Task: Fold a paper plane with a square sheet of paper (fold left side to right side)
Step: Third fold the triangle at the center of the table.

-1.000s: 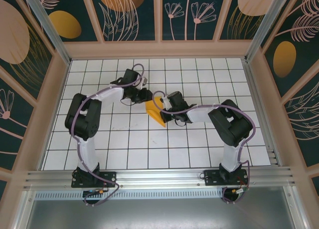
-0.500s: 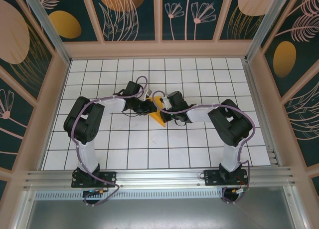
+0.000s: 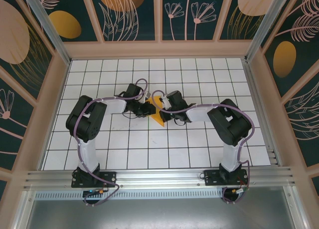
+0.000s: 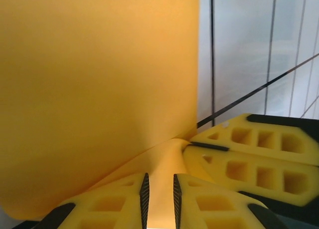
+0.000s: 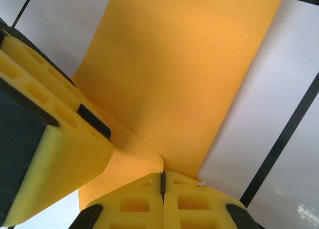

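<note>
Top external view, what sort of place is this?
Probably a robot test cell: a white gridded table, walled by dark floral panels, with left arm and right arm bolted to an aluminium rail.

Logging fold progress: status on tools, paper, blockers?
Left tool nearly closed about a raised crease of the thin orange-yellow paper sheet, grip unclear. Right tool shut on same crease. Sheet partly folded, between both tools. No obstruction seen.

Sheet of paper (image 3: 158, 116) on the table (image 3: 99, 139), near its centre — left gripper (image 3: 148, 109) at its left edge, right gripper (image 3: 167, 111) touching its right edge.
</note>
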Controlling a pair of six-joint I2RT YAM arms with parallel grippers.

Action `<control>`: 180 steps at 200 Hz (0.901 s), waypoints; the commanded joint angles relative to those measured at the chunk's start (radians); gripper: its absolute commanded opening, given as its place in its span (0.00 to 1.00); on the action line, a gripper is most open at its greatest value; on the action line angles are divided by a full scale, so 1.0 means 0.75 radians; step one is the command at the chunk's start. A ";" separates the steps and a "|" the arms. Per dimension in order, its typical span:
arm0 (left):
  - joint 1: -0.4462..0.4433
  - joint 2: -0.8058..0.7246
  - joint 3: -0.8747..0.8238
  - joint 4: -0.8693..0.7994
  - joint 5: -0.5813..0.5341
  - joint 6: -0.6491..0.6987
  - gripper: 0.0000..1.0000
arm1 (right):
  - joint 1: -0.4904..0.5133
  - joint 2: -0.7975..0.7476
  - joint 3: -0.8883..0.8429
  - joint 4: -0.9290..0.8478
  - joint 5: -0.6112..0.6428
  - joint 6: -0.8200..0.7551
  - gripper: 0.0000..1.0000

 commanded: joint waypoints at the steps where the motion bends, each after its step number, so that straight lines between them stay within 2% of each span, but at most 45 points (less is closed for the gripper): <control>1: 0.001 0.023 -0.044 0.031 -0.033 -0.016 0.23 | 0.006 0.098 -0.004 -0.158 0.004 -0.001 0.00; 65: -0.001 0.043 -0.090 0.047 -0.075 -0.029 0.22 | -0.012 0.068 0.069 -0.179 -0.001 0.008 0.00; 82: -0.001 0.054 -0.097 0.048 -0.090 -0.030 0.22 | -0.034 0.032 0.102 -0.195 0.003 0.018 0.13; 125: -0.004 0.057 -0.107 0.061 -0.095 -0.038 0.21 | -0.080 -0.106 0.125 -0.258 0.009 0.037 0.36; 180: -0.005 0.053 -0.095 0.057 -0.100 -0.035 0.21 | -0.002 -0.274 -0.039 -0.197 -0.247 0.114 0.39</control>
